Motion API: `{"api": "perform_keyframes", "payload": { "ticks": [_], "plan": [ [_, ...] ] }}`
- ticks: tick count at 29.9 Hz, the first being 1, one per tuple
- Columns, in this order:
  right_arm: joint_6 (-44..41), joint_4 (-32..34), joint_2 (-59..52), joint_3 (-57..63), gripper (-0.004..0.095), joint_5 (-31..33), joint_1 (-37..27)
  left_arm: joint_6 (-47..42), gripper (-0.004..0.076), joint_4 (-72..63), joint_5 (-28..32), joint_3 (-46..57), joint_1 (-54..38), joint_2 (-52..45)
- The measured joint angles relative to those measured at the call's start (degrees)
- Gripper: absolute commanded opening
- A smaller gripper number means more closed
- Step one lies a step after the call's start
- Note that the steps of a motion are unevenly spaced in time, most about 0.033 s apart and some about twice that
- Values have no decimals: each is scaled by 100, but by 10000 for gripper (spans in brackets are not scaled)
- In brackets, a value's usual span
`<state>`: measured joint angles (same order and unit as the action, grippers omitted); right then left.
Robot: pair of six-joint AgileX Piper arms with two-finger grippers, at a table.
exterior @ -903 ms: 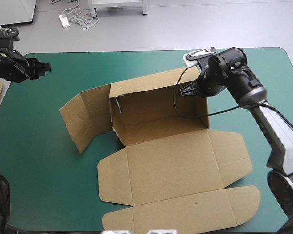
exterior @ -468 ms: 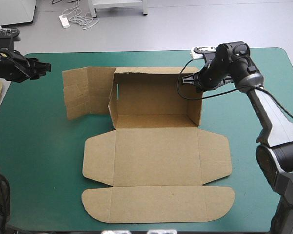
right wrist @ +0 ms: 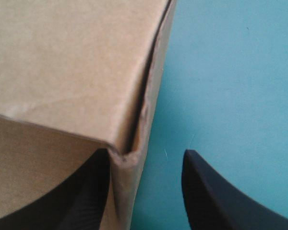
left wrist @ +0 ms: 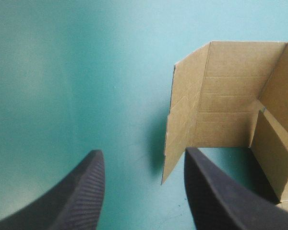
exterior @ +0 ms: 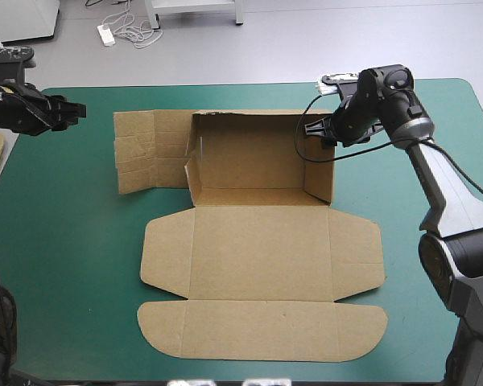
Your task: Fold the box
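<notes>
Teal-green cover [exterior: 56, 241]: one box [exterior: 262, 249], two hands [exterior: 75, 110] [exterior: 310, 135]

box [right wrist: 62, 72] corner between parted tool [right wrist: 145, 155], teal-green cover [right wrist: 230, 72]

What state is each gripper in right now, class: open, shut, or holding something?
Left gripper: open, empty, above the teal-green cover.
Right gripper: open, astride a corner of the box.

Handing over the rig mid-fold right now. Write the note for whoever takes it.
Left gripper: open, empty, above the teal-green cover, short of the box's left-hand panel.
Right gripper: open, astride the box's far right corner, not clamped.
Done: back wall and right wall raised; lid flat toward the near edge.
Left to do: fold the left-hand panel in, tuck the walls.
</notes>
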<state>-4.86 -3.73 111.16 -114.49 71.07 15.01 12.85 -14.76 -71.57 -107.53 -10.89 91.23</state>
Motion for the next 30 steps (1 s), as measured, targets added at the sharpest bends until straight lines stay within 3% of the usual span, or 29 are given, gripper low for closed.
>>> {"api": "perform_keyframes", "payload": {
  "ticks": [9, 14, 22, 30],
  "plan": [
    [19, 222, -13, 44, 474, 1, 424, 105, 368, -7, 0, 0, 0, 252],
    [-387, 1072, -295, 528, 474, -242, 888, 161, 368, -2, 0, 0, 0, 374],
    [-800, 1358, -1224, 1820, 475, -1044, 1027, 329, 368, -27, 0, 0, 0, 394],
    [-941, 1252, -2167, 3792, 474, -2446, 1076, 415, 368, -27, 0, 0, 0, 394]
  ]
}}
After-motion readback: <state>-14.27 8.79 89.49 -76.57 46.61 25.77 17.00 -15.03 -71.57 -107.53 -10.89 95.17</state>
